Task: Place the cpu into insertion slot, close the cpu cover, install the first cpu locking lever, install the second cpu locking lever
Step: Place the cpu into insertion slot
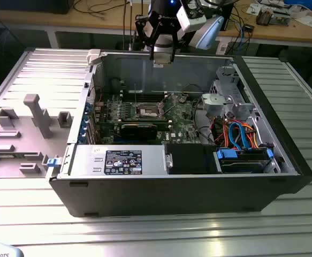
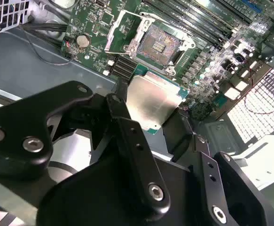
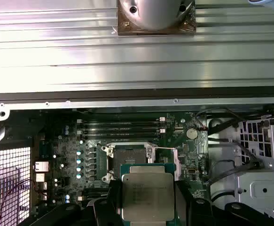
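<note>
Now we hold the cpu (image 3: 147, 195) flat, the gripper (image 1: 161, 55) closed on two opposite edges, likely to keep it level for seating. We hover above the computer case (image 1: 172, 193); the insertion slot (image 3: 127, 159) lies bare at six o'clock of the gripper in the exterior view.

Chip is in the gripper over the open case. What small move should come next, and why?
Likely ease the cpu down toward the insertion slot. The gripper holds it by two opposite edges, up near the case's rim and well clear of the motherboard. In the second wrist view the slot looks empty, its contacts bare.
</note>
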`<state>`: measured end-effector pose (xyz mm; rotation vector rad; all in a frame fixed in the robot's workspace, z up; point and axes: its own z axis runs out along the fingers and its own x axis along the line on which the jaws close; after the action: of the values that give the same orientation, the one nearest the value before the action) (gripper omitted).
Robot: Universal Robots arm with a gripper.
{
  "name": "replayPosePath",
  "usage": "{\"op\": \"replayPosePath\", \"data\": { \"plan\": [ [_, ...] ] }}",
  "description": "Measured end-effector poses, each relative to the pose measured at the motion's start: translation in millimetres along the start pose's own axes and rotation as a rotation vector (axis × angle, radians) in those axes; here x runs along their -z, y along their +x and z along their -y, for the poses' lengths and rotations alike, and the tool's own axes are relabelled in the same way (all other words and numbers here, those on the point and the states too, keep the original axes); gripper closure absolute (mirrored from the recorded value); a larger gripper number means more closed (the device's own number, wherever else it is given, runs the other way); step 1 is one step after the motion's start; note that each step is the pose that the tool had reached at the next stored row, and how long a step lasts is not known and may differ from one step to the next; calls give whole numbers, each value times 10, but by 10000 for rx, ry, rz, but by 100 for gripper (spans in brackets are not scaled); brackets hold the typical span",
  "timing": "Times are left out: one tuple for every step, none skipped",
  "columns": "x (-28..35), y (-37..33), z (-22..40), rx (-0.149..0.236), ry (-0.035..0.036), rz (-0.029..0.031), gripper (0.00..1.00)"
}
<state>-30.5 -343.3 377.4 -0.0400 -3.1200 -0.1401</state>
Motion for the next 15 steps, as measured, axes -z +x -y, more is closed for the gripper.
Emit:
{"op": "replayPosePath", "data": {
  "plan": [
    [0, 0, 0, -1, 0, 0, 46],
    [0, 0, 0, -1, -1, 1, 46],
    [1, 0, 3, -1, 1, 0, 46],
    [1, -1, 7, 1, 1, -1, 46],
    [1, 0, 10, 0, 1, 0, 46],
    [1, 0, 14, -14, -1, 2, 46],
    [1, -1, 16, -28, 0, 3, 46],
    [1, 0, 16, -38, 0, 3, 46],
    [1, -1, 17, -43, 0, 4, 46],
    [1, 0, 17, -46, -1, 4, 46],
    [1, -1, 17, -46, -1, 4, 46],
    [1, -1, 17, -47, 0, 4, 46],
    [1, -1, 17, -47, -1, 4, 46],
    [1, -1, 18, -47, -1, 4, 46],
    [1, -1, 18, -47, -1, 4, 46]
  ]
}}
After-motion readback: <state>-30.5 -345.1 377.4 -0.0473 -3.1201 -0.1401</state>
